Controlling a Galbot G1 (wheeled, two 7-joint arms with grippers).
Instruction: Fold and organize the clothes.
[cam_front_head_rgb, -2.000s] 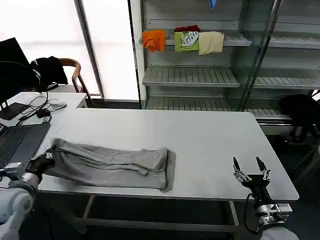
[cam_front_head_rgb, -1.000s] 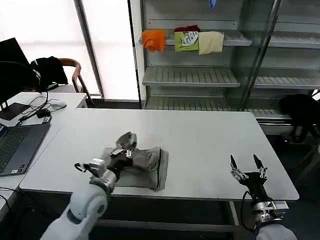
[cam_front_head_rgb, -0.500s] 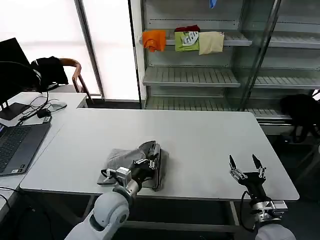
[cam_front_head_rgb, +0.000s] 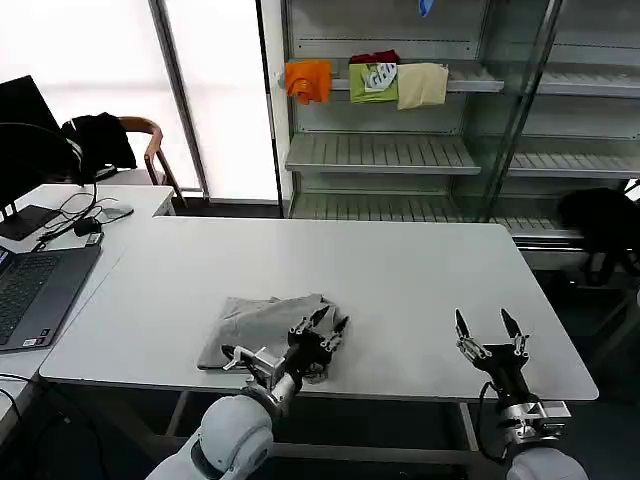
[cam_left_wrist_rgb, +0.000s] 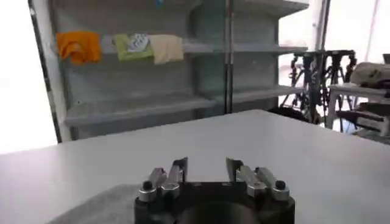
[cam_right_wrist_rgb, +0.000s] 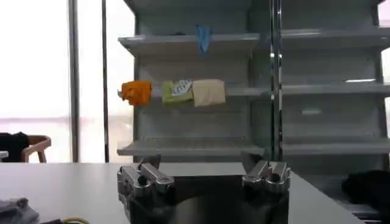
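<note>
Hovering with its fingers spread apart, the left gripper (cam_front_head_rgb: 327, 324) sits just at the right-hand edge of the shirt (cam_front_head_rgb: 262, 325), nothing held between the tips. From the left wrist view, that same left gripper (cam_left_wrist_rgb: 206, 169) shows two dark fingers with a clear gap between them, and a patch of grey cloth (cam_left_wrist_rgb: 100, 206) lies on the table beside the wrist housing.

The light grey shirt is gathered into a compact, roughly square bundle, lying flat near the front edge of the white table (cam_front_head_rgb: 400, 270), left of the table's middle. The gripper's wrist and pale arm rise from below the front edge toward the bundle.

Over on the other side, the right gripper (cam_front_head_rgb: 487, 336) stands near the front right part of the table, fingers pointing up and parted, well apart from the shirt. In its own wrist view the right gripper (cam_right_wrist_rgb: 201, 167) is likewise open, both finger bases wide of each other.

Further out: a laptop (cam_front_head_rgb: 30, 295) rests on the side desk at the left, and behind the table a shelf unit (cam_front_head_rgb: 380, 152) carries small orange (cam_front_head_rgb: 307, 80), green (cam_front_head_rgb: 372, 83) and cream (cam_front_head_rgb: 421, 85) garments in a row.
</note>
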